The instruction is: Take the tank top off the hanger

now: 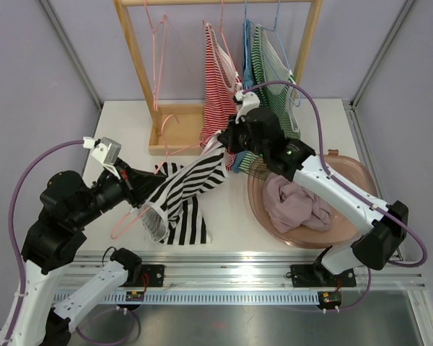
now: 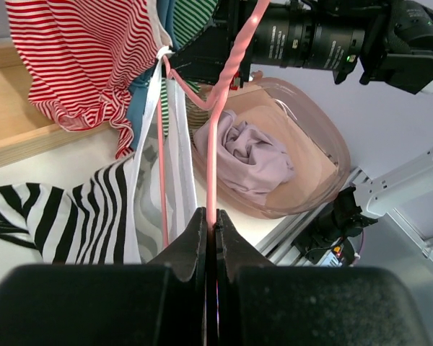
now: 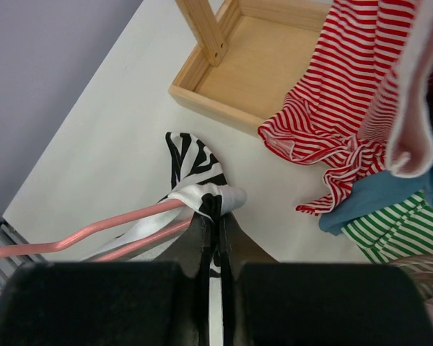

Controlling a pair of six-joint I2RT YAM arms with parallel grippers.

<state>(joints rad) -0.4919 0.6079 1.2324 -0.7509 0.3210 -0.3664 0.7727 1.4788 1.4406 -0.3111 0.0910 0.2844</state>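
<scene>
Left wrist view: I keep the pink hanger [image 2: 211,166] pinched in the left gripper [image 2: 215,220] as an anchor, while the right gripper [image 3: 215,210] pinches the strap [image 3: 220,194] of the striped tank top [image 3: 189,158], ready to strip it.

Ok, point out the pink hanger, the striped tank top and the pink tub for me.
pink hanger [image 2: 211,166], left wrist view, on its straight rod.
black-and-white tank top [image 1: 191,184], top external view, on its striped body.
pink tub [image 2: 314,169], left wrist view, on its bare inner wall.
</scene>
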